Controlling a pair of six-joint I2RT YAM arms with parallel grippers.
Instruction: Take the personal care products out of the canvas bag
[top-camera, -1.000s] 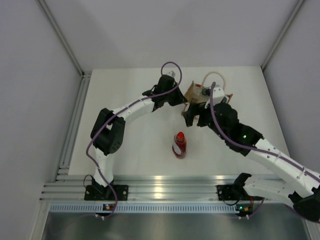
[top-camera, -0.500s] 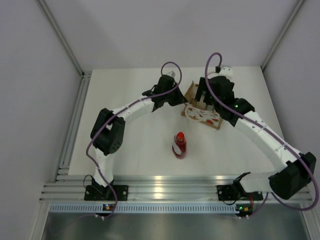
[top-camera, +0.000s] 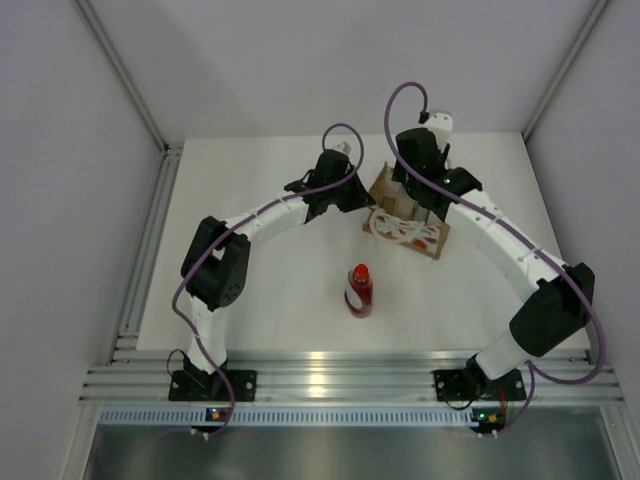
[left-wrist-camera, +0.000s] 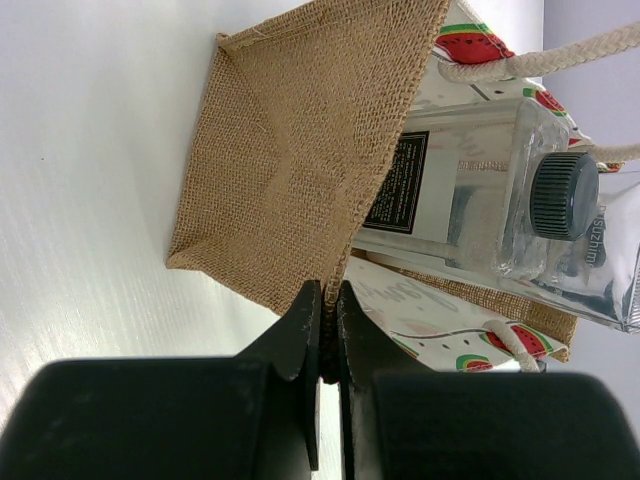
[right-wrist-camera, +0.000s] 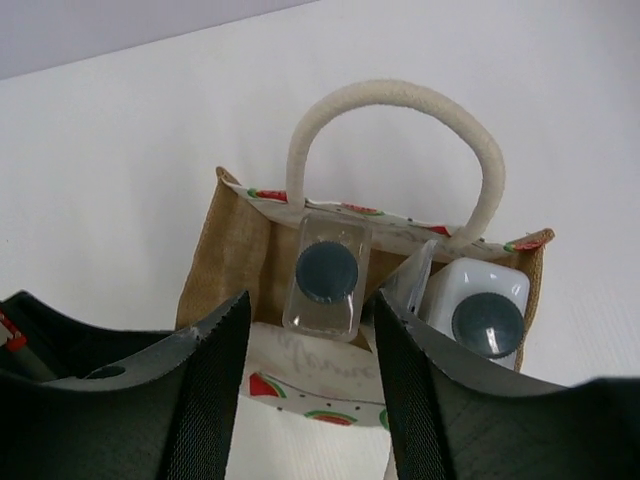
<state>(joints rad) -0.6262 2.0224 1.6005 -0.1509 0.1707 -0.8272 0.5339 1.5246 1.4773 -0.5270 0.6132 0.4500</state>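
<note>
The bag (top-camera: 412, 238) sits by the far edge of the table (top-camera: 280, 290), with the left claw (left-wrist-camera: 325, 300) pinching its side. The right claw (right-wrist-camera: 310, 300) hangs open directly above, straddling an upright dark-capped bottle (right-wrist-camera: 325, 272) inside.

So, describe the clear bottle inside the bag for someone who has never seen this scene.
On the far part of the white table sits a small burlap bag with rope handles and watermelon print. Inside, two dark-capped bottles sit side by side. The clear bottle has a see-through, flat rectangular body; the white bottle next to it is opaque.
</note>
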